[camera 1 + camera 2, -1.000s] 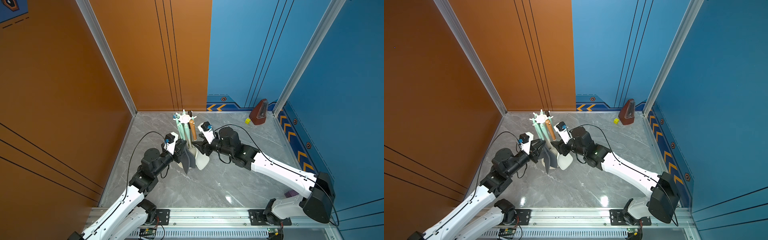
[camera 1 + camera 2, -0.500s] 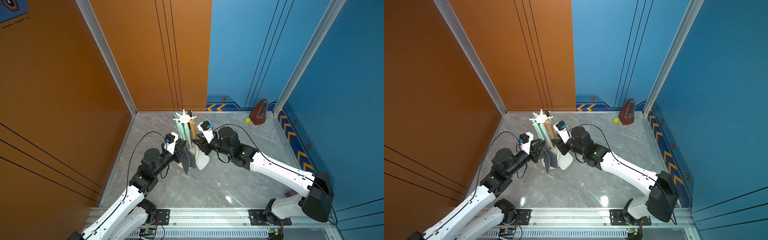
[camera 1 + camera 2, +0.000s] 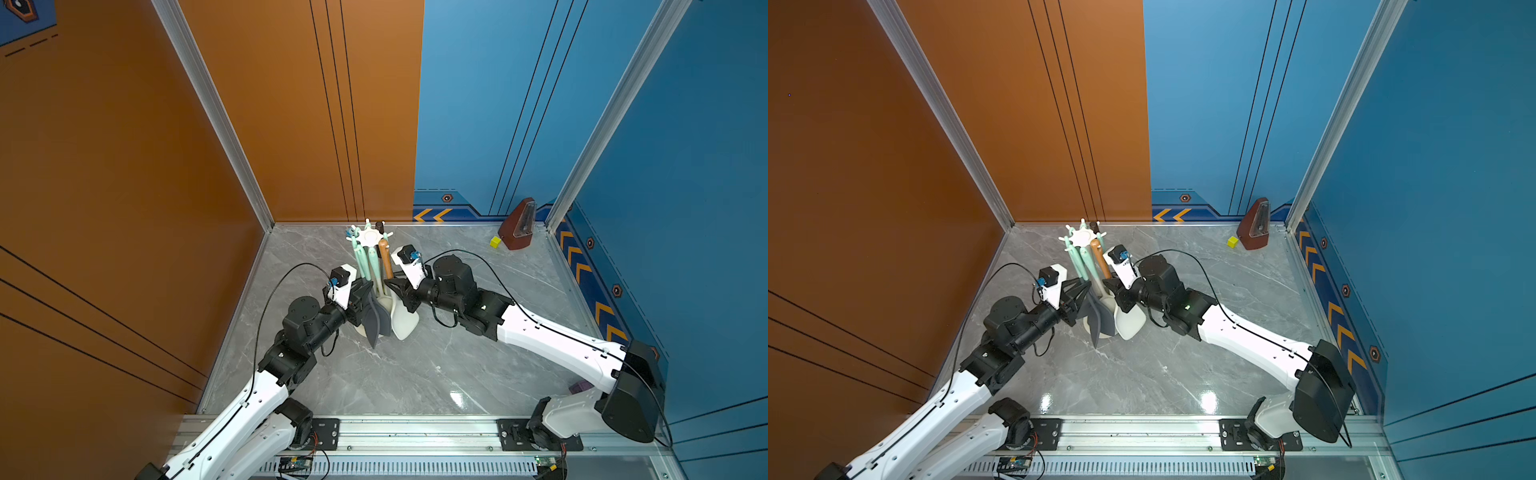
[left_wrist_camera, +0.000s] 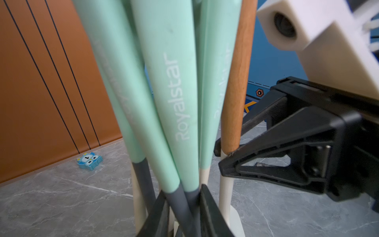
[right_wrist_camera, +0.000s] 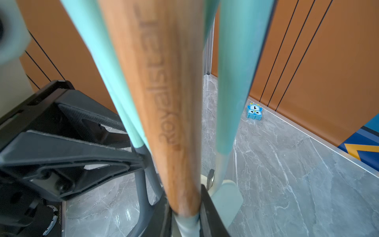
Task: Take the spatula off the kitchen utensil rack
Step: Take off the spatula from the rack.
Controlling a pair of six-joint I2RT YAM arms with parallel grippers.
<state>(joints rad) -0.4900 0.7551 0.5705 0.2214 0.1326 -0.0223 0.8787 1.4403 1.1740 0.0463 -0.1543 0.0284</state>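
While my right gripper (image 3: 390, 286) pinched the spatula (image 3: 386, 262) at the rack's (image 3: 369, 236) four o'clock and my left gripper (image 3: 368, 289) clamped the mint tools' (image 3: 360, 259) necks, I favoured a slow, straight lift.

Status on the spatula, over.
Right gripper shut on wooden-handled cream spatula, still on cream-white rack. Left gripper shut on grey utensil neck. Mint handles close beside.

brown metronome (image 3: 517, 224), probably, just beside yellow cube (image 3: 494, 242); blue owl toy (image 4: 89, 161).

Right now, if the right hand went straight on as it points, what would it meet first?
The wooden handle, between the right hand's fingers; past it, probably the mint handles, depth unclear.
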